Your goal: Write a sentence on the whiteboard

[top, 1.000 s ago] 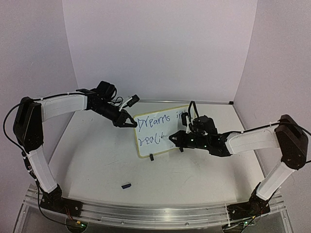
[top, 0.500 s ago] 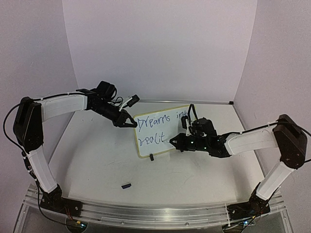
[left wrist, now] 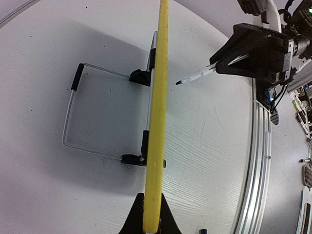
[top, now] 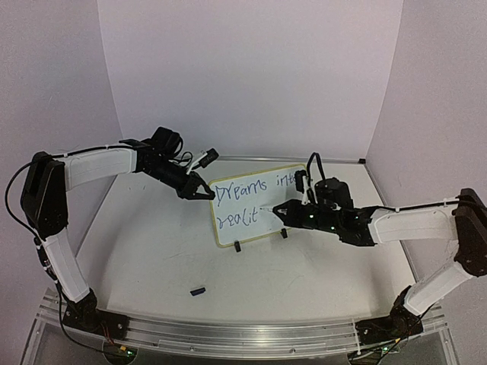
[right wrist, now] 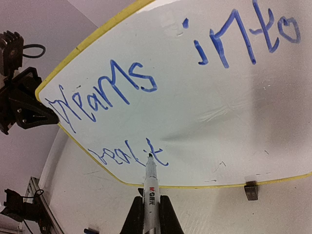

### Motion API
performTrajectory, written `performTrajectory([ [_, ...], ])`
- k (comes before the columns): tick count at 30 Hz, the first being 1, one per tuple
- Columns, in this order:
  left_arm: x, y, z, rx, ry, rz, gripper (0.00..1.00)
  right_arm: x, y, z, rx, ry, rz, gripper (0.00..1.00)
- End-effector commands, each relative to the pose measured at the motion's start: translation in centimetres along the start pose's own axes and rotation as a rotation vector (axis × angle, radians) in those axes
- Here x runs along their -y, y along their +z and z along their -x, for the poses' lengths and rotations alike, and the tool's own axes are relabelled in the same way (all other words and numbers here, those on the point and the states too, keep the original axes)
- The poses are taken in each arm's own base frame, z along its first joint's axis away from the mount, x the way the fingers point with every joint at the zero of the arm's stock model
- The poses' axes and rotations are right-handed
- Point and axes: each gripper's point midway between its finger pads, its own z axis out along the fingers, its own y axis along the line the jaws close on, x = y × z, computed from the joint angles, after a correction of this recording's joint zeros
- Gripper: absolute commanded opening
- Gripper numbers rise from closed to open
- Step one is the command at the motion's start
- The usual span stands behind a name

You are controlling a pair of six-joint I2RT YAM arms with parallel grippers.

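Table (top: 152, 251), white, filling the lower half of the top view; whiteboard (top: 255, 202), yellow-framed, upright on black clip feet, centre frame; left gripper (top: 204, 193), jaws closed on the board's left edge; right gripper (top: 283, 212), jaws clamped on marker (right wrist: 150, 187), tip just beside the last letter of the lower line; sentence (top: 242, 190), blue, "Dreams into" over "realit"; small dark cap (top: 198, 290), lying on the table, lower left of centre.
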Motion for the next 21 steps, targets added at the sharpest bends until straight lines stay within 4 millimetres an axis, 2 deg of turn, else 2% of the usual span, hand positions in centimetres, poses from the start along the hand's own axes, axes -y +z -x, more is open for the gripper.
performTrajectory([
  [1,0.2,0.8,-1.5,-0.069,-0.025,0.004,0.0,-1.1,-1.1,1.1,0.034,-0.037,0.043,0.0],
  [9,0.2,0.8,-1.5,-0.07,-0.024,0.007,0.0,-2.4,-1.5,0.9,0.006,-0.093,0.112,0.0],
  [21,0.2,0.8,-1.6,-0.072,-0.026,0.012,0.0,-1.0,-1.3,1.0,-0.032,-0.11,0.144,0.0],
])
